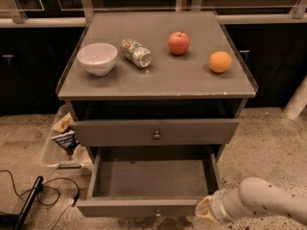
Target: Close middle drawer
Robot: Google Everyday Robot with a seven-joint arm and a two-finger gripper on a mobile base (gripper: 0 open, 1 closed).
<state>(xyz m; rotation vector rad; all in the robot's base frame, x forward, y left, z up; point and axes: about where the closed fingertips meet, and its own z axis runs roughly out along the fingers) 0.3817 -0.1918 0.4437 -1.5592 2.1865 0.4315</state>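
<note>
The middle drawer (125, 208) is pulled far out at the bottom of the view. It is grey and empty, with a small brass knob (157, 213) at the centre of its front. My gripper (204, 209) is at the lower right, on the end of a white arm (268, 202). It sits right at the front right corner of this drawer. Above it, the slimmer grey drawer (156, 131) stands slightly out from the cabinet. The bottom drawer is hidden under the open one.
The cabinet top (158, 75) holds a white bowl (97, 58), a lying can (135, 52), a red apple (178, 42) and an orange (220, 61). A clear bin with packets (62, 143) sits on the floor at left, and black cables (33, 195) lie in front of it.
</note>
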